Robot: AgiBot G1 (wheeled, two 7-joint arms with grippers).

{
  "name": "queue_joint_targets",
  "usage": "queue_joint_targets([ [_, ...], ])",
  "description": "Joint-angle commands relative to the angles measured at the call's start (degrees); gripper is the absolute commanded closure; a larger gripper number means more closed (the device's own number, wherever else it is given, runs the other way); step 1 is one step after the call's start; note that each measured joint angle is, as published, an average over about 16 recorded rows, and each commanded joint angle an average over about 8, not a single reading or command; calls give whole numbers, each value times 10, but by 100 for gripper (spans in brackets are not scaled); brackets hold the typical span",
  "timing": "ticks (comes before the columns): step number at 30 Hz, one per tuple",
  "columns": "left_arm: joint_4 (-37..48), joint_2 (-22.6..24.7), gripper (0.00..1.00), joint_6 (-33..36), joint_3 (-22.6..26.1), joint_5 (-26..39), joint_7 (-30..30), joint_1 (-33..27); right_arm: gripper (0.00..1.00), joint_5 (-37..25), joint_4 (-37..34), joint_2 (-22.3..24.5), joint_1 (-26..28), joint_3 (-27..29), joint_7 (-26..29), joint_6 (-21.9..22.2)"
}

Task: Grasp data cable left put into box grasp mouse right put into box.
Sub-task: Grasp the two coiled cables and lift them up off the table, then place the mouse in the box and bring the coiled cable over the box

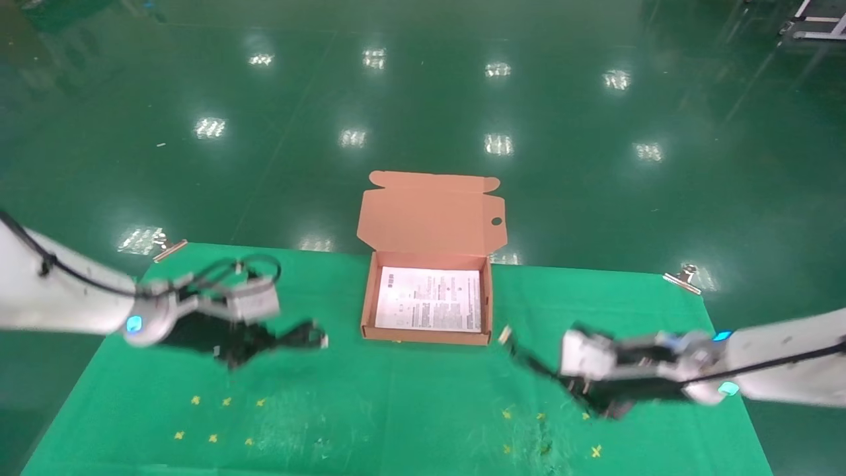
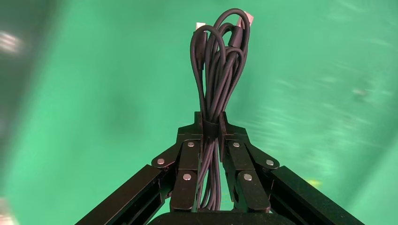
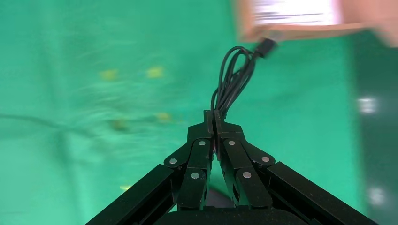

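The box (image 1: 426,337) lies open at the back middle of the green table, its lid standing up and a white printed sheet inside. Left of it, above the cloth, my left gripper (image 1: 281,337) (image 2: 211,123) is shut on the data cable (image 1: 309,337) (image 2: 220,70), a black bundle whose loops stick out past the jaws. On the box's right, my right gripper (image 1: 558,377) (image 3: 214,117) is shut on the mouse's coiled cord (image 3: 232,79). Its USB plug (image 1: 505,334) (image 3: 266,46) reaches toward the box's front corner (image 3: 291,32). A dark rounded shape (image 3: 218,197) behind the fingers looks like the mouse body.
Yellow cross marks (image 1: 211,418) (image 1: 548,430) dot the front of the green cloth (image 1: 396,396). Metal clips (image 1: 168,250) (image 1: 684,277) hold the cloth at the two back corners. Past the table's far edge lies glossy green floor.
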Motion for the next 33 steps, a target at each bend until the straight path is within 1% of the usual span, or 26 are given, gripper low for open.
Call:
queue_joint_targets([
  [1, -25, -9, 100, -9, -1, 6, -4, -11, 100, 2, 11, 11, 10, 9, 14, 5],
  [10, -170, -47, 100, -54, 5, 74, -78, -22, 100, 13, 31, 24, 56, 44, 28, 42],
  [14, -217, -49, 100, -82, 8, 119, -111, -28, 100, 16, 32, 17, 83, 59, 25, 68],
  [17, -240, -44, 100, -102, 8, 152, -136, -35, 100, 23, 29, 2, 107, 70, 13, 89],
  [23, -254, -23, 100, -134, 7, 209, -170, -50, 100, 53, -1, -51, 154, 89, -36, 127],
  [29, -230, 6, 100, -167, 5, 252, -189, -65, 100, 79, -75, -112, 195, 100, -107, 160],
  [33, -214, 19, 100, -184, 2, 264, -195, -72, 100, 100, -127, -143, 211, 107, -154, 167],
])
